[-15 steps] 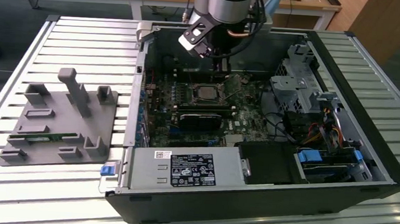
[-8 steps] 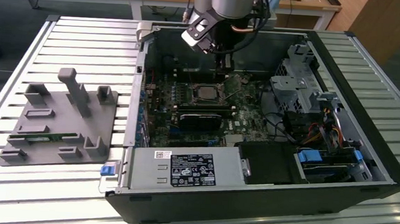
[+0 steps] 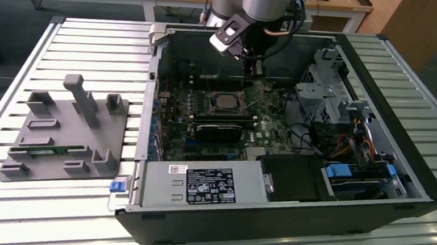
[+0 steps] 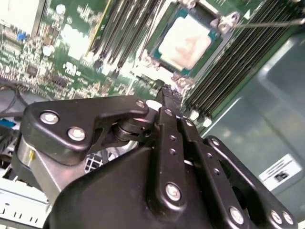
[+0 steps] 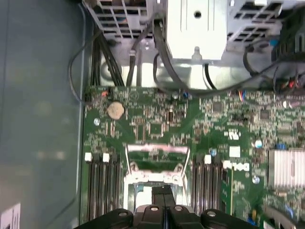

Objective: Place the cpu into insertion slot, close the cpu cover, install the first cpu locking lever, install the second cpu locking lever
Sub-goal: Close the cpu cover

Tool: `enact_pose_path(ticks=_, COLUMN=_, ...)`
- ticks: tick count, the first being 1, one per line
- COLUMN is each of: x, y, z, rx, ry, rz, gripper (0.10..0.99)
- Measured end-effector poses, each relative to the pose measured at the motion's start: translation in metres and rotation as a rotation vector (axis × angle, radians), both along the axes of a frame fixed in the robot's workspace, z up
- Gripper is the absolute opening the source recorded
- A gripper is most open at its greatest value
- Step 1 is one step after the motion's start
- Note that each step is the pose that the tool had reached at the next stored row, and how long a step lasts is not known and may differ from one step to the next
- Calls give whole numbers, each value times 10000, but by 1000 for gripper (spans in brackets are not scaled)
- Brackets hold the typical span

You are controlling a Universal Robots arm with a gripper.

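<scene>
Inside the open computer case [image 3: 273, 228], the cpu [image 4: 185, 45] lies seated in the insertion slot [image 4: 227, 21], its pale top bare because the cpu cover [image 5: 156, 149] appears swung back off it. The gripper [image 4: 169, 94] hovers just beside the slot's edge, fingers [image 4: 165, 125] pressed together on nothing, probably so its tip can push the cover.

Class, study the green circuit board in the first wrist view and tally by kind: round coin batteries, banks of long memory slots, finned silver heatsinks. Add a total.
Coin batteries: 1
Banks of memory slots: 2
Finned silver heatsinks: 1
Total: 4
</scene>
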State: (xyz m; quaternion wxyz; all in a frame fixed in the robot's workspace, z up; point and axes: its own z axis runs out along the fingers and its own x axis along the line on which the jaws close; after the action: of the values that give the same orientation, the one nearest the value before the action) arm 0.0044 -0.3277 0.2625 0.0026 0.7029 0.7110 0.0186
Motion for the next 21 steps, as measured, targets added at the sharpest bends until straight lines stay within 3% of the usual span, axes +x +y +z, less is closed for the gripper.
enact_pose_path(ticks=21, x=385, y=21, z=-39, rx=4, ry=-1, rz=73, gripper=106)
